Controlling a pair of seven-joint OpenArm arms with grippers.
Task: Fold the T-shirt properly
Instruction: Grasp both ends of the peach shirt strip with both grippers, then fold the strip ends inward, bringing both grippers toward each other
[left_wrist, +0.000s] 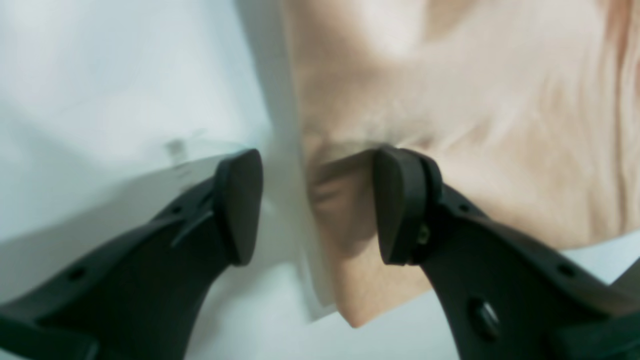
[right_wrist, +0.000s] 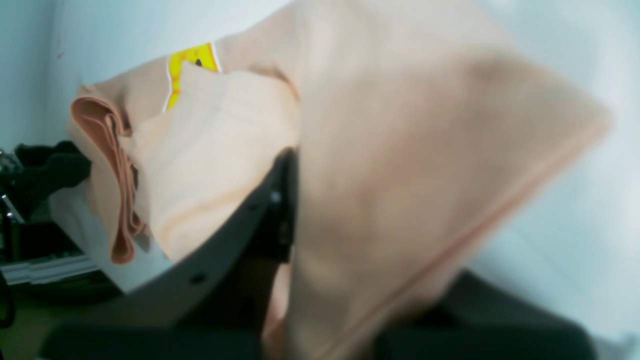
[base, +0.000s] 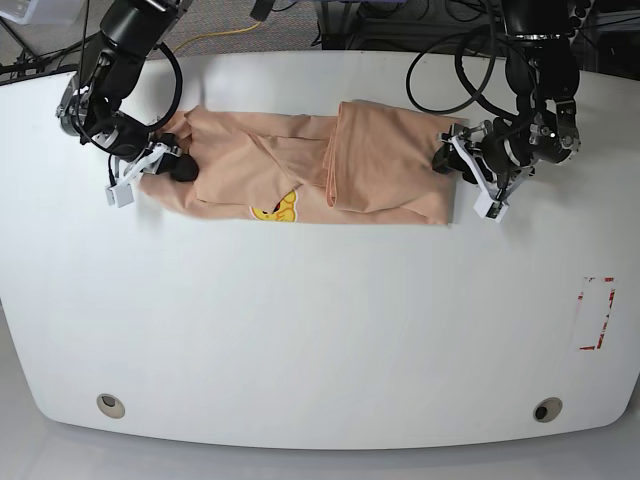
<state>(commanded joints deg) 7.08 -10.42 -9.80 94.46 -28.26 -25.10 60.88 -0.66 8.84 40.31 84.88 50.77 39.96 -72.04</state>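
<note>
The white table (base: 320, 330) fills the base view, and the T-shirt (base: 300, 165) lies across its far half as a long peach band, already narrowed from full width: one panel is doubled over near the middle, making a thick ridge, and the yellow print (base: 278, 209) peeks out at the near edge. So the first lengthwise folds look done, and the right end is already folded back to the middle, while the cross fold of the other end that would bring it down to a compact rectangle is still to come. The left gripper (left_wrist: 315, 205) hangs just over the shirt's corner at the right end of that view, its jaws spread wide with one pad above cloth and the other above bare table, gripping nothing. The right gripper (base: 170, 160) sits at the opposite end, and its wrist view shows a blurred fold of fabric draped over the fingers, apparently pinched and lifted, with the stacked edges of the folded-over cloth beyond.
</note>
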